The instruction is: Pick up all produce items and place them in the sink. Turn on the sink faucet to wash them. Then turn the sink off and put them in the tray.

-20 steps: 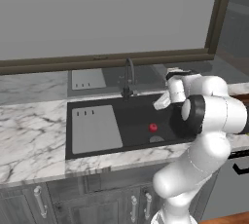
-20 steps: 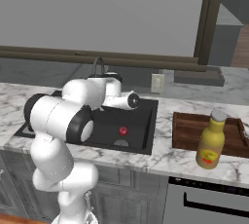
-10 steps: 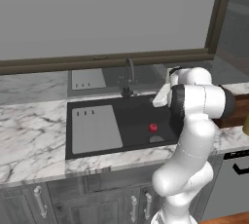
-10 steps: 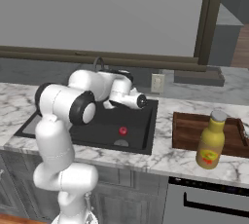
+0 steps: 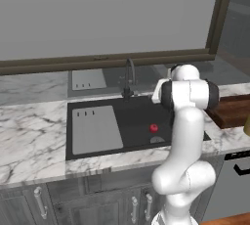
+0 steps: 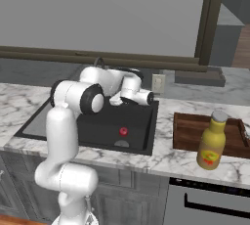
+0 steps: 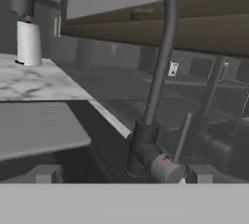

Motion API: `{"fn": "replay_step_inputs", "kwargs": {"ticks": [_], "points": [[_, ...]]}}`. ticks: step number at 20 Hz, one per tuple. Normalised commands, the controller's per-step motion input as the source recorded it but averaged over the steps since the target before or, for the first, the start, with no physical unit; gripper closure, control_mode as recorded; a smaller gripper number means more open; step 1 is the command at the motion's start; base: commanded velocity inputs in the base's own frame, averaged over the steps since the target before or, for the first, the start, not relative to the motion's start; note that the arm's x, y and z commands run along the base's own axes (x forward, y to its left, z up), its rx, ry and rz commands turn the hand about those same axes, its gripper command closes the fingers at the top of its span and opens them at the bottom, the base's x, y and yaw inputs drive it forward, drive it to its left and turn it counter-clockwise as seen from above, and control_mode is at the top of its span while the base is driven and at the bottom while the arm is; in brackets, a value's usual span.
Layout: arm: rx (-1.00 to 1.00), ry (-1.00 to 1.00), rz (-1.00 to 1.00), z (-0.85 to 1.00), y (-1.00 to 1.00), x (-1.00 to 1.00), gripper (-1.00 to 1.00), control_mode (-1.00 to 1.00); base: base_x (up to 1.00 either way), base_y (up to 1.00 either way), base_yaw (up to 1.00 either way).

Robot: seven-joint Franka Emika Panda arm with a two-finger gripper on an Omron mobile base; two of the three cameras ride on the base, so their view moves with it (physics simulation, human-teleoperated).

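Observation:
A small red fruit [image 5: 154,127] [image 6: 123,131] lies in the black sink [image 5: 139,114] [image 6: 141,126], near the drain. The dark gooseneck sink faucet [image 5: 129,76] [image 7: 159,67] rises behind the basin. In the hand view my gripper [image 7: 122,174] is open, one fingertip on each side of the faucet's base and close to it, touching nothing. The hand [image 6: 141,97] hovers over the sink's back right part. On the counter to the right lies the reddish-brown tray [image 5: 234,112] [image 6: 188,130].
A light-grey slotted panel [image 5: 95,130] [image 7: 39,130] covers the sink's left part. A yellow bottle [image 6: 211,141] stands in front of the tray. A white cylinder [image 7: 28,43] stands on the marble counter. The window sill runs behind the faucet, and an outlet [image 6: 157,83] sits on the wall.
The arm has straightened up and the hand has swung back toward the faucet. The jaws have stayed open, and the red fruit has not moved.

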Motion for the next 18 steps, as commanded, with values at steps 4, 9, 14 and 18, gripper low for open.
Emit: {"fn": "replay_step_inputs", "kwargs": {"ticks": [4, 9, 14, 18], "points": [[0.03, -0.1, 0.13, 0.0, 0.0, 0.43, -1.0, -1.0, 0.0, 0.0, 0.0], [0.0, -0.05, 0.1, -0.17, 0.08, 0.39, -1.0, -1.0, 0.0, 0.0, 0.0], [0.0, 0.0, 0.07, -0.17, 0.12, 0.46, -1.0, -1.0, 0.0, 0.0, 0.0], [0.0, 0.0, 0.06, -0.09, 0.01, 0.45, -1.0, -1.0, 0.0, 0.0, 0.0]]}}
